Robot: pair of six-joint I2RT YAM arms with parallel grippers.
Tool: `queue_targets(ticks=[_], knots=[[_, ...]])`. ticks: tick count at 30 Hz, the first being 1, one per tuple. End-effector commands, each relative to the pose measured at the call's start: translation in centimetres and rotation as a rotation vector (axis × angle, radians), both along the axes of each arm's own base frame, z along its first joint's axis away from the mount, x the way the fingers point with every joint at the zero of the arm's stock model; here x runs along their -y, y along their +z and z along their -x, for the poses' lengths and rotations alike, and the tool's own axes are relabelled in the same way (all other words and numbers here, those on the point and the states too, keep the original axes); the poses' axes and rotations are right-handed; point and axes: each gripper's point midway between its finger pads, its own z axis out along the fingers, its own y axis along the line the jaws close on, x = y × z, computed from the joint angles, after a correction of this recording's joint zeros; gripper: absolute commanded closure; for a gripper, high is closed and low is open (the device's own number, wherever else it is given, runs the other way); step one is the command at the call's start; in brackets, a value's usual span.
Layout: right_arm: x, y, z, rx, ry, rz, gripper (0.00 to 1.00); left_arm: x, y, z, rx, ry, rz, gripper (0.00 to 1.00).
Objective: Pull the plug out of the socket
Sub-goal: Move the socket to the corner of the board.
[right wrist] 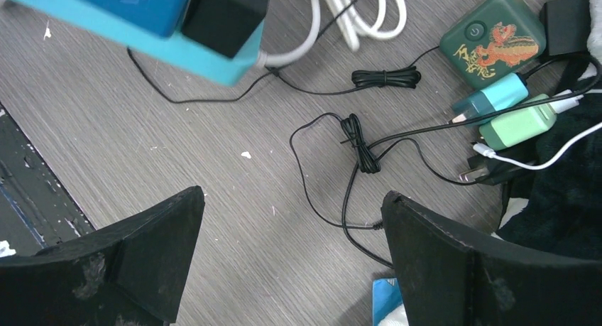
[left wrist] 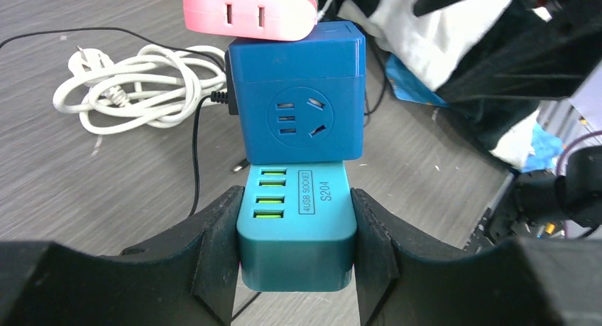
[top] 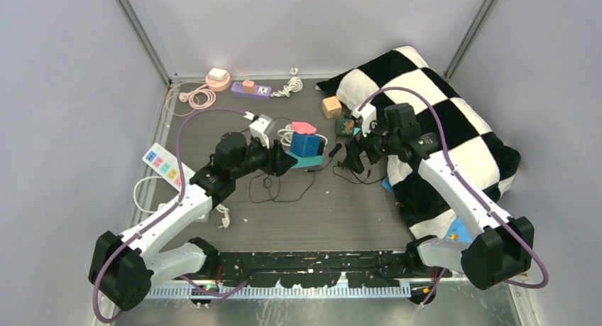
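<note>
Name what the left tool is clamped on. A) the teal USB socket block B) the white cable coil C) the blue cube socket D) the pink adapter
A: in the left wrist view the left tool presses both sides of the teal USB socket block, just below the blue cube socket.

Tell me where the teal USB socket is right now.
Left wrist view: the teal USB socket is gripped between the fingers of the left pincer, the blue cube adapter just beyond it. Overhead, it sits around the middle of the table.
</note>
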Motion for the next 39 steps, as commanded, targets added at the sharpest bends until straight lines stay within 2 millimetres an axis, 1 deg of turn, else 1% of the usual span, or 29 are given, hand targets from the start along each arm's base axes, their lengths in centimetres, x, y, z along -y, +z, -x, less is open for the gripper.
queue_targets(ticks=[1,3,7,8,10,11,12,15,19,22,25,30,35,39], knots=[[0.5,2.6,-1.2,0.080,-0.028,-0.027,0.00,2.1,5.5,0.2,0.162,-0.029,0.155,1.00],[0.8,2.6,-1.3,0.078,-0.036,-0.031,0.00,1.8,4.6,0.6,0.151,-0.016,0.158,1.00],[0.5,1.8,-1.4,0.037,-0.032,-0.043,0.00,0.2,2.5,1.1,0.158,0.039,0.124,1.00],[0.2,1.6,-1.3,0.021,-0.022,-0.053,0.00,-0.4,2.2,1.2,0.168,0.062,0.116,1.00],[-0.3,1.0,-1.1,-0.013,-0.004,-0.070,0.00,-1.4,0.9,1.5,0.167,0.090,0.090,1.00],[-0.4,0.8,-1.0,-0.027,0.002,-0.077,0.00,-1.7,0.7,1.6,0.170,0.101,0.089,1.00],[-0.6,0.7,-0.9,-0.037,0.011,-0.083,0.00,-2.0,-0.3,1.9,0.161,0.107,0.080,1.00],[-0.8,0.3,-0.8,-0.051,0.020,-0.091,0.00,-2.5,-2.0,2.6,0.152,0.107,0.077,1.00],[-1.2,0.0,-0.5,-0.066,0.048,-0.100,0.00,-2.7,-3.1,3.5,0.184,0.090,0.115,1.00],[-1.6,-0.3,0.3,-0.085,0.090,-0.117,0.00,-2.7,-4.1,3.8,0.184,0.088,0.150,1.00],[-2.1,-0.4,1.2,-0.102,0.145,-0.142,0.00,-2.5,-5.1,4.1,0.184,0.083,0.170,1.00],[-2.8,-0.4,2.4,-0.119,0.221,-0.176,0.00,-1.4,-7.3,4.3,0.183,0.057,0.101,1.00],[-3.1,-0.6,3.4,-0.129,0.280,-0.191,0.00,0.8,-9.1,5.2,0.248,0.018,-0.018,1.00],[-3.2,-0.8,4.1,-0.134,0.324,-0.200,0.00,2.5,-9.4,5.7,0.285,-0.008,-0.074,1.00]])
